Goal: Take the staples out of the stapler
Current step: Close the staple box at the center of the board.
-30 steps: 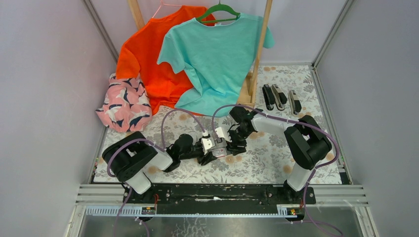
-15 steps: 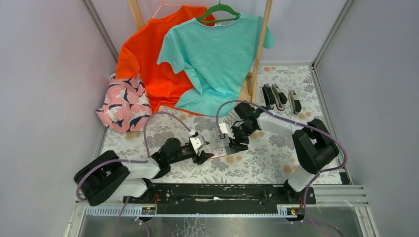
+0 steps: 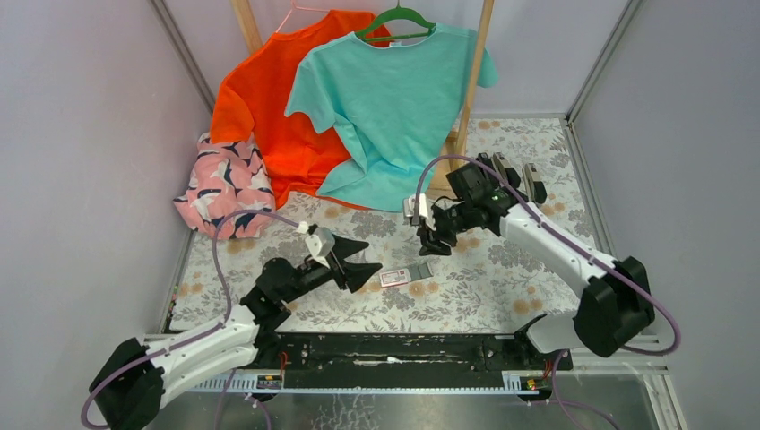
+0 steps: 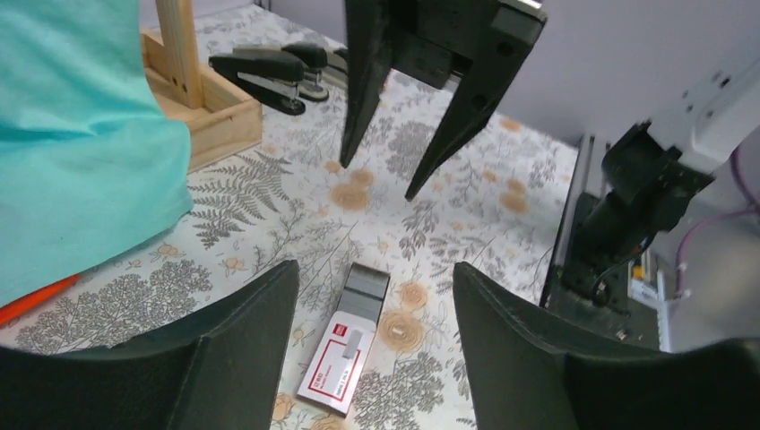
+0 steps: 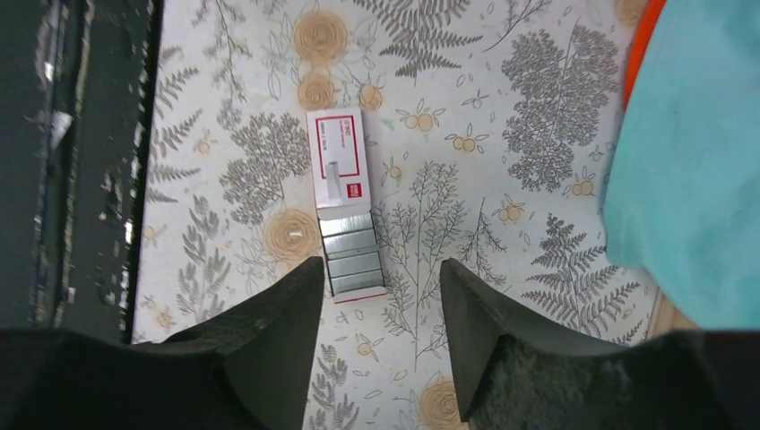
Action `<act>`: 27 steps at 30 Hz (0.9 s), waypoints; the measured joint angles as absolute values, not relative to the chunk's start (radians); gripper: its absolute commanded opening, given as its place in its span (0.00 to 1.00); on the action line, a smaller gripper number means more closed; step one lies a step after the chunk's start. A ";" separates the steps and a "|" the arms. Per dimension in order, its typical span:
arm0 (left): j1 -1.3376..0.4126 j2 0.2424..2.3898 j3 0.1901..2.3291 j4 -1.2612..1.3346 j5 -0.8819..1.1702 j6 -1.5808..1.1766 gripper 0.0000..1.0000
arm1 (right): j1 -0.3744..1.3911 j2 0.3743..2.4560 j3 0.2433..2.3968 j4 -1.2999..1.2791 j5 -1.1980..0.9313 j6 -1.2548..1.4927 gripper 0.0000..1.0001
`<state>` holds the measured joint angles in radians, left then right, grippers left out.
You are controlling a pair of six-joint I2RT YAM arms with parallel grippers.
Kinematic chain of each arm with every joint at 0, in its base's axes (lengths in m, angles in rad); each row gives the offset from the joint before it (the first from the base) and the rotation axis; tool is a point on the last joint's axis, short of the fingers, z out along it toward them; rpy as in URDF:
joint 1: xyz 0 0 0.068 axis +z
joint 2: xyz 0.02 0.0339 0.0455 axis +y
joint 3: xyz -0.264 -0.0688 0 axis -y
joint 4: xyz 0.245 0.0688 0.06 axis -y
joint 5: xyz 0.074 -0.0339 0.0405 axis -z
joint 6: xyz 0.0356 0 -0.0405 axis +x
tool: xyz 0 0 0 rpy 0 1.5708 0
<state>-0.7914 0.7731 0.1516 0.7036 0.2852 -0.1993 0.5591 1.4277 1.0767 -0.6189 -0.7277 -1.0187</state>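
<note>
Small white-and-red box point(image 5: 339, 166) lay flat on the table point(image 3: 484, 287), slid open at its 3 o'clock end (top view). The open end held the staples point(image 5: 352, 260): silvery strips packed side by side. Left fingers point(image 4: 224, 349) were apart with nothing between them, and the box lay just at their 3 o'clock. Right fingers point(image 5: 269, 349) were also apart and empty, raised off the table. The staples sat at their 6 o'clock, clear of both tips. Three staplers point(image 3: 506, 175) stood in a row at the table's 1 o'clock corner.
</note>
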 measured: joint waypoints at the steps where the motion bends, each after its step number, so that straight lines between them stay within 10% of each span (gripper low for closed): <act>1: -0.791 0.747 0.147 0.704 0.270 -0.233 0.89 | 0.559 1.406 1.079 -0.616 -0.731 -0.984 0.56; 12: -0.790 0.773 0.100 0.722 0.141 -0.702 1.00 | 0.515 1.302 0.998 -0.530 -0.778 -0.606 0.57; 27: -0.790 0.923 0.163 0.452 0.104 -0.773 0.58 | 0.490 1.576 1.061 -0.644 -0.530 -0.607 0.16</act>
<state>-0.7902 0.9234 0.1635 0.4522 0.1043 -0.7731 0.4896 1.5764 1.0607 -0.6441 -0.5304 -0.6071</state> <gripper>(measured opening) 0.672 0.204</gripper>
